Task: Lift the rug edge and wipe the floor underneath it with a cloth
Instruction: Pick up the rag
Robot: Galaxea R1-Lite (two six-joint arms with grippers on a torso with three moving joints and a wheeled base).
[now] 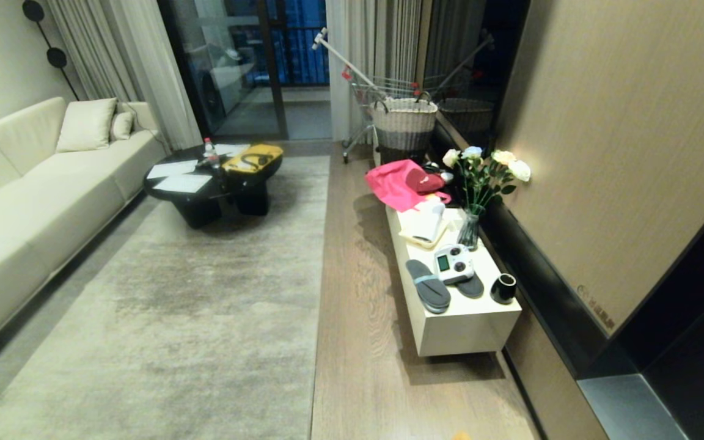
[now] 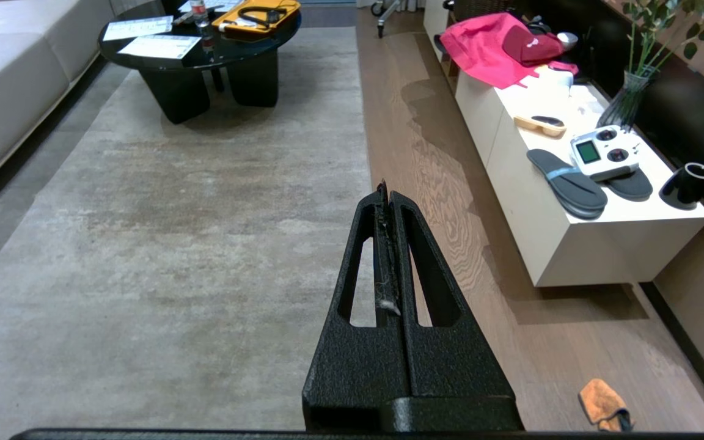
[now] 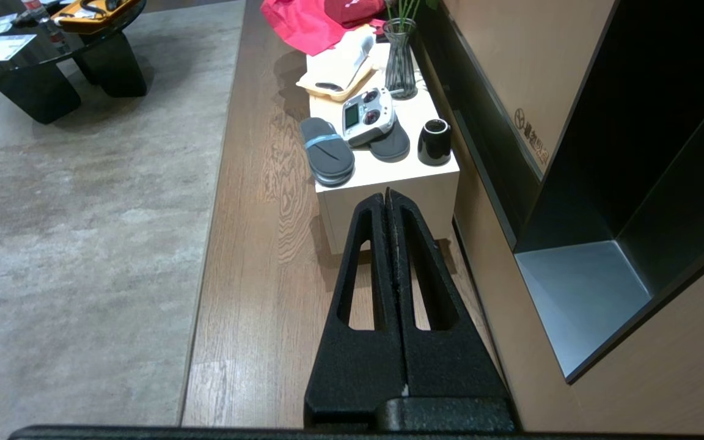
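Observation:
A large grey-beige rug (image 1: 193,293) covers the room's middle. Its straight rug edge (image 1: 320,293) lies flat against a strip of wood-grain floor (image 1: 358,342). The rug edge (image 2: 364,122) and floor (image 2: 425,159) show in the left wrist view too, and the floor (image 3: 248,256) in the right wrist view. A small orange-tan cloth (image 2: 602,404) lies on the floor near the bottom right of the left wrist view; only a sliver of the cloth (image 1: 462,436) shows in the head view. My left gripper (image 2: 387,190) hangs shut and empty above the rug edge. My right gripper (image 3: 387,197) is shut and empty, high over the floor.
A low white cabinet (image 1: 468,324) stands along the right wall with slippers (image 1: 428,285), a remote controller (image 1: 453,264), a black cup (image 1: 503,288), a flower vase (image 1: 469,231) and pink fabric (image 1: 396,183). A black coffee table (image 1: 214,183) sits on the rug; a cream sofa (image 1: 22,201) lines the left.

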